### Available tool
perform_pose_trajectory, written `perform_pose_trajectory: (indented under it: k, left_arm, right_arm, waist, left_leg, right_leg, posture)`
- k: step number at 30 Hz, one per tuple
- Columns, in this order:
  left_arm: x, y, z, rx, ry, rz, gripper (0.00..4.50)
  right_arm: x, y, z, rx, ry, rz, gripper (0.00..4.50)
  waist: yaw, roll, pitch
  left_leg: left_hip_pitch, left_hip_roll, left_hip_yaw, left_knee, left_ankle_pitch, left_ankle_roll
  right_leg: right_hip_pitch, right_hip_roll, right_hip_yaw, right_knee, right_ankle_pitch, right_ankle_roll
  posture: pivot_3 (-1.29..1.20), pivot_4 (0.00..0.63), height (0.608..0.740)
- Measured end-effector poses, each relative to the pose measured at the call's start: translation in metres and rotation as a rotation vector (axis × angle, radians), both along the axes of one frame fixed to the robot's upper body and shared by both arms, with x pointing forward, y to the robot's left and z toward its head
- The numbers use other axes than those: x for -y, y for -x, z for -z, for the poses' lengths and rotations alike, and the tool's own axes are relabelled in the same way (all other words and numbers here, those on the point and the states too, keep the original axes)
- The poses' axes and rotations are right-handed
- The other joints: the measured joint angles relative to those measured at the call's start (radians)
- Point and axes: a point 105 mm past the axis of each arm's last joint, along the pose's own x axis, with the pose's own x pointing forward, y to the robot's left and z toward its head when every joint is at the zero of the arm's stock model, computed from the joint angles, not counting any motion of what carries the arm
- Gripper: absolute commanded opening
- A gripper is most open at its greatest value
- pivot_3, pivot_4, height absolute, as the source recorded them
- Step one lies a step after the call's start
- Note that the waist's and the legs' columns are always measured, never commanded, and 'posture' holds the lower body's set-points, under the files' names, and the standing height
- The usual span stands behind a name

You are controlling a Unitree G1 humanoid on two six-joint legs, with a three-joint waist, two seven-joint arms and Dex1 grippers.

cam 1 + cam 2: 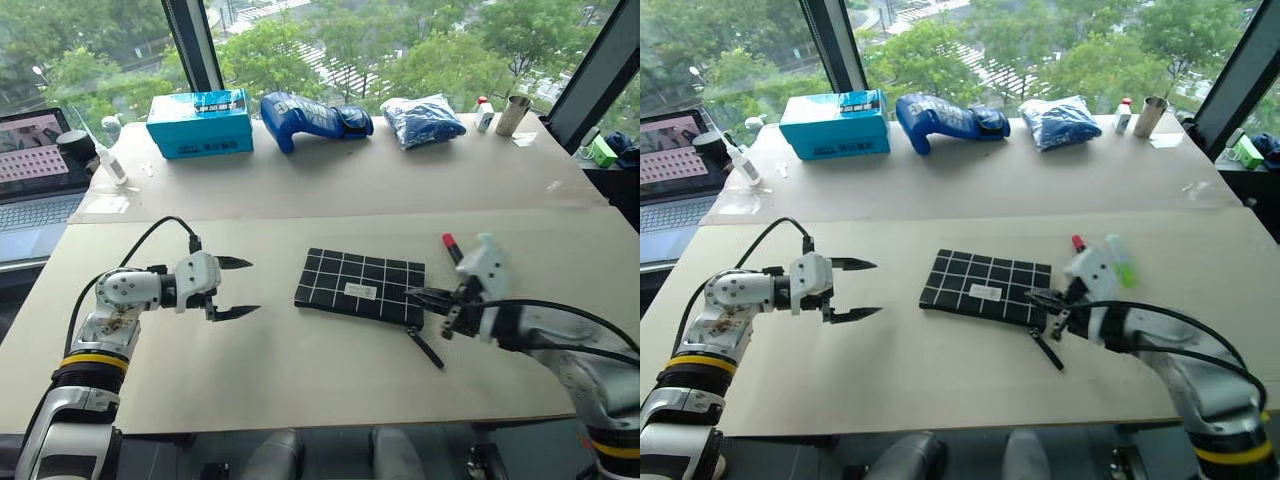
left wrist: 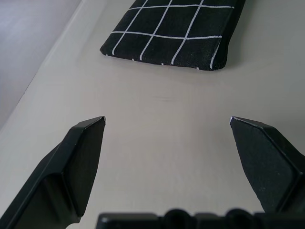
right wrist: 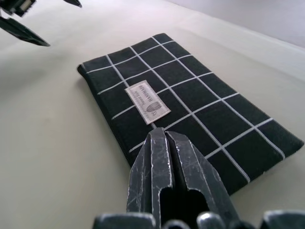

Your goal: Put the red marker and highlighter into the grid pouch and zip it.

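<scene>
Right gripper [image 3: 162, 138] pinched shut at the pouch [image 1: 360, 283] edge, gripping nothing I can see.
Pouch looks soft and floppy; take the strap [image 1: 427, 348] just below that gripper; left gripper [image 1: 236, 288] gapes empty.

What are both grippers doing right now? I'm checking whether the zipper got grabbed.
Left gripper: open, empty.
Right gripper: shut at the grid pouch edge; a grip cannot be told.

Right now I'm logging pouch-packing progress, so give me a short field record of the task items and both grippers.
grid pouch: flat on the table, looks closed
red marker: on the table, outside the pouch, beside the right gripper
highlighter: on the table beside the marker, not packed
left gripper: open, short of the pouch's left end
right gripper: shut, at the pouch's right end near the zipper strap
</scene>
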Motion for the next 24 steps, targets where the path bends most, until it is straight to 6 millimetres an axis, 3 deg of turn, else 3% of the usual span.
perform_pose_trajectory:
  k: [4,8,14,24]
  left_arm:
    - [0.004,0.0,0.006,0.021,-0.057,0.038,4.5]
    - [0.006,-0.006,0.009,0.072,-0.12,0.061,4.5]
    - [0.019,-0.012,0.009,0.141,-0.146,0.109,4.5]
    - [0.059,-0.026,0.008,0.302,-0.17,0.227,4.5]
  right_arm:
    - [-0.009,-0.01,0.011,0.026,0.175,-0.046,0.07]
    - [0.004,-0.013,0.024,0.03,0.314,-0.047,0.07]
    - [0.008,-0.009,0.023,0.014,0.305,-0.068,0.07]
    - [0.0,-0.01,0.026,0.03,0.293,-0.07,0.07]
  waist:
    - [0.0,0.0,0.0]
    - [0.001,0.0,0.0]
    - [0.001,0.0,0.0]
    - [-0.001,-0.001,0.0]
  left_leg:
    - [-0.001,0.0,0.0,0.0,0.003,-0.005]
    - [-0.002,-0.001,0.0,0.002,0.003,-0.004]
    - [-0.002,0.0,0.0,0.002,0.002,-0.004]
    - [-0.003,-0.001,0.0,0.008,0.002,-0.004]
  right_leg:
    - [-0.002,0.0,-0.001,0.0,0.0,0.0]
    - [-0.002,0.0,-0.002,-0.002,0.0,0.0]
    - [-0.001,0.0,-0.002,-0.001,0.0,0.0]
    - [0.0,0.001,-0.003,-0.001,0.001,0.001]
  posture:
    - [0.0,0.15,0.74]
    - [0.0,0.15,0.74]
    - [0.0,0.15,0.74]
    - [0.0,0.15,0.74]
